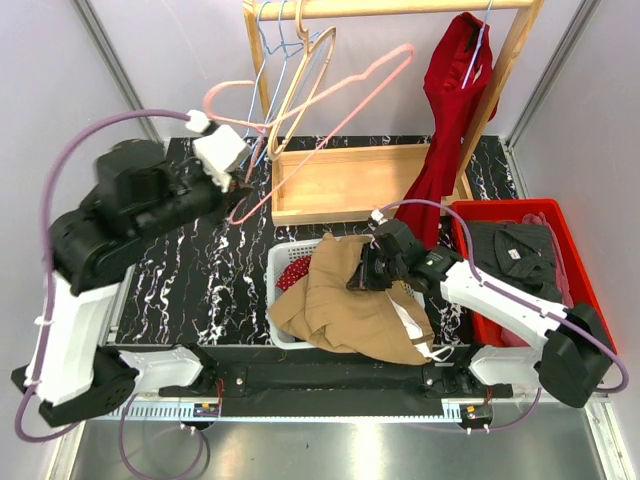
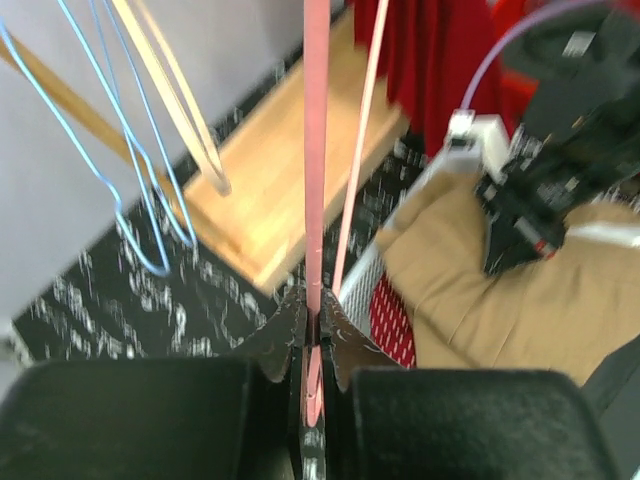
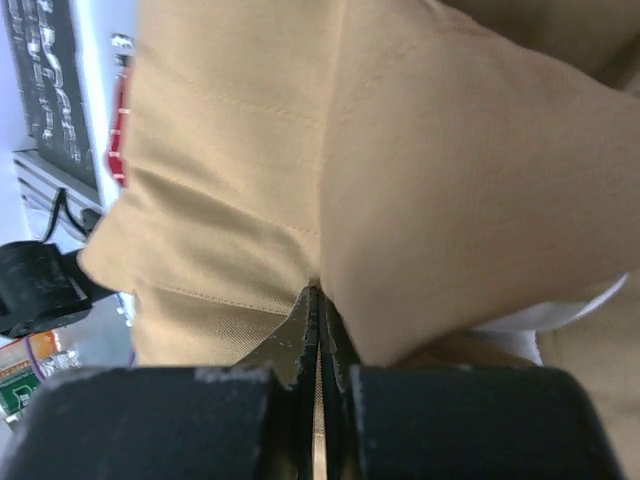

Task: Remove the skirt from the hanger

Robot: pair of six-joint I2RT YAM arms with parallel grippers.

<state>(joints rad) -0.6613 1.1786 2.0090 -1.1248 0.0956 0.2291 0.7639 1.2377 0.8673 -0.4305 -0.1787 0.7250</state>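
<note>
My left gripper [image 1: 243, 180] [image 2: 314, 310] is shut on the bare pink wire hanger [image 1: 330, 95] [image 2: 316, 150], holding it up over the back left of the table. The tan skirt [image 1: 345, 300] [image 2: 470, 290] [image 3: 420, 150] lies crumpled over the white basket [image 1: 283, 262], apart from the hanger. My right gripper [image 1: 358, 280] [image 3: 318, 300] reaches in from the right. It is shut on a fold of the skirt's cloth, which bulges around the closed jaws.
A red patterned cloth [image 1: 295, 272] lies in the basket under the skirt. A wooden tray [image 1: 350, 185] stands behind it. A red bin [image 1: 570, 260] at the right holds a dark garment [image 1: 515, 255]. A red garment [image 1: 450, 110] and empty hangers [image 1: 290, 50] hang on the wooden rail.
</note>
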